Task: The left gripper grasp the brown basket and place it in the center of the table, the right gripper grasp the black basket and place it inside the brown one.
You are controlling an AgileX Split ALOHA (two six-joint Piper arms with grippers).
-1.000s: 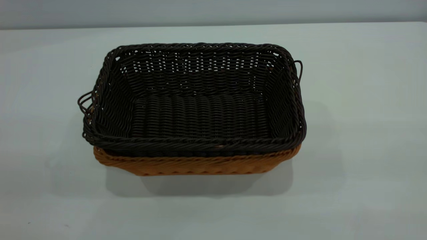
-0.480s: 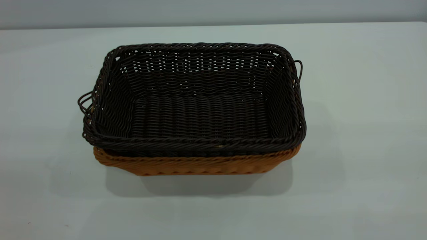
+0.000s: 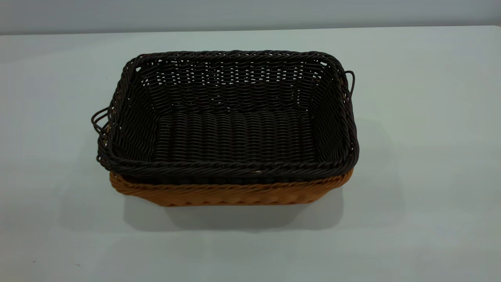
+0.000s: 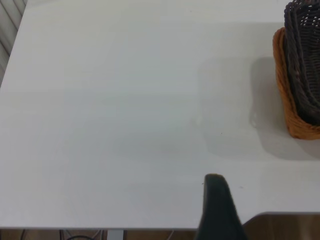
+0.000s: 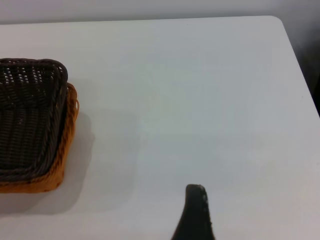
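Black basket (image 3: 235, 129) nested inside the brown basket (image 3: 231, 194), sitting upright near the middle of the table (image 3: 430, 156). Only a band of the brown basket's orange weave showing below the dark braided rim along the near side in the exterior view, with the black basket's rim riding above it. 2 thin loop handles sticking out from the black basket's short ends. In the left wrist view, just 1 dark finger (image 4: 217, 207) of the left gripper showing at the frame's edge, above bare table close to the table's border; nested baskets (image 4: 300, 70) well apart from it, nothing touching it. Jaw state of the left gripper: cannot tell. In the right wrist view, likewise 1 dark finger (image 5: 195, 215) of the right gripper over bare white surface, the stacked baskets (image 5: 35, 130) well apart from it, nothing held against it. Jaw state of the right gripper: cannot tell. Neither arm visible in the exterior view.
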